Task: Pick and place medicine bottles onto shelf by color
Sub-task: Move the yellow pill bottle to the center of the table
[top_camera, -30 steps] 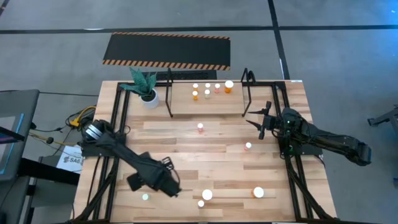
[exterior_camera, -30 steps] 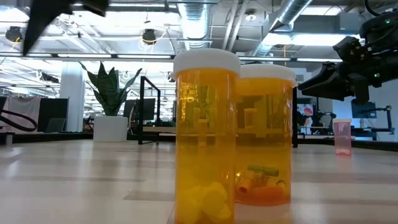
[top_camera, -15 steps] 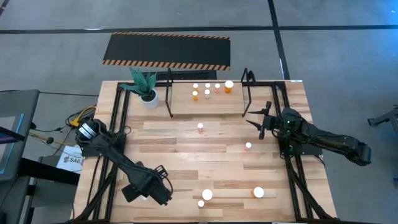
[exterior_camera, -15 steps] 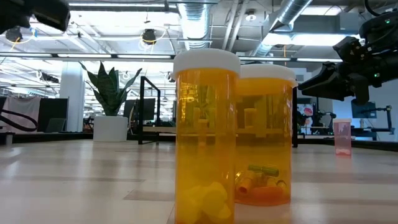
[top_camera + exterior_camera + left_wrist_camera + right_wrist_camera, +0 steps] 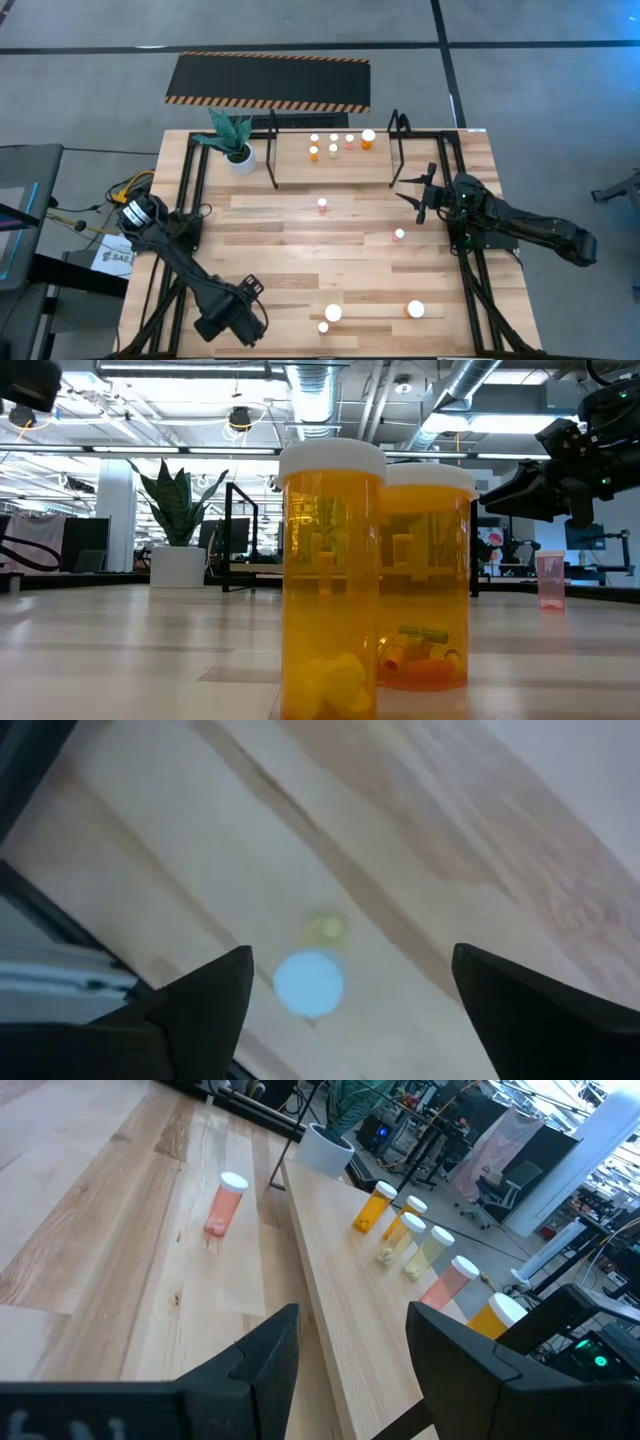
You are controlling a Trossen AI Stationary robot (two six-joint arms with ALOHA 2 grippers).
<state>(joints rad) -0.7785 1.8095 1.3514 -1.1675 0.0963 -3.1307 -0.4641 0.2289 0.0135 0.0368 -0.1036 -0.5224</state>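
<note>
The light wooden table fills the middle of the high view, on a grey floor with a black hazard-striped mat beyond its far edge; the low and right wrist views show the room behind, an open hall with ducts and ceiling lights; the black tube shelf stands at the table's far side, a white-potted plant just beside its left end loop.

Six medicine bottles stand on the shelf, the largest an orange one at the right; two small bottles, one near the shelf and one nearer the right arm, stand mid-table; three more stand near the front edge, and the low view shows two of these close up as amber bottles with white caps.

The left hand hangs at the front left, fingers spread wide and empty; only its wrist view shows a small bottle seen from above between them; the right hand waits near the shelf's right end, partly open, holding nothing.
</note>
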